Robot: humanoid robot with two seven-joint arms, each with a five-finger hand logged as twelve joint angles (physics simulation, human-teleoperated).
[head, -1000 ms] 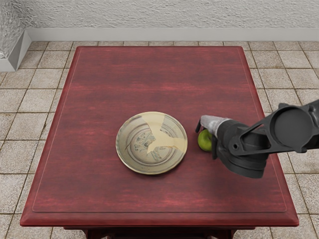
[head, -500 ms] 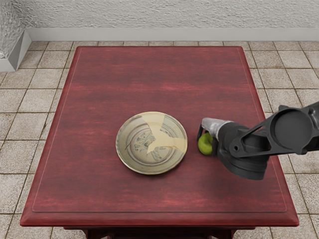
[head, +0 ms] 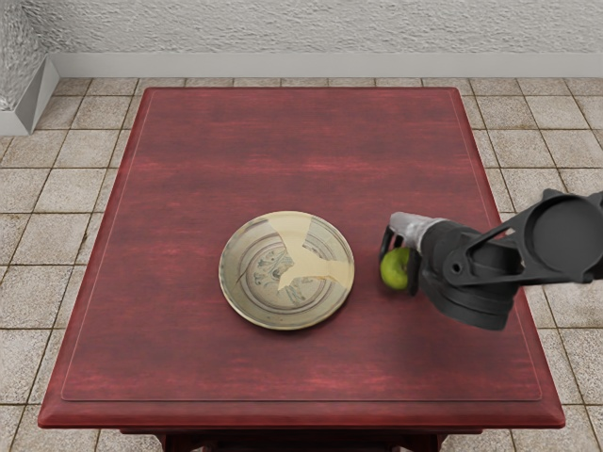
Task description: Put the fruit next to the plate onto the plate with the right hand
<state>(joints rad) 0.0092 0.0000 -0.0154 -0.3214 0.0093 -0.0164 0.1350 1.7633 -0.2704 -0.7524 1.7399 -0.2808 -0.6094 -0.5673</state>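
A beige patterned plate (head: 286,269) lies at the middle of the dark red table (head: 188,151). Just right of its rim is a small green fruit (head: 395,268), apart from the plate. My right hand (head: 399,259) reaches in from the right edge, and its dark fingers (head: 385,247) curl around the fruit from above and from the right. The wrist and forearm (head: 490,268) hide the fruit's right side. Whether the fruit rests on the table or hangs just above it cannot be told. No left arm shows.
The table's right edge (head: 516,273) runs under my forearm. A tiled floor (head: 47,235) surrounds the table, with a white wall (head: 301,28) behind it.
My right hand has closed around the fruit and shifted slightly to the right, away from the plate, taking the fruit with it. The plate has not moved.
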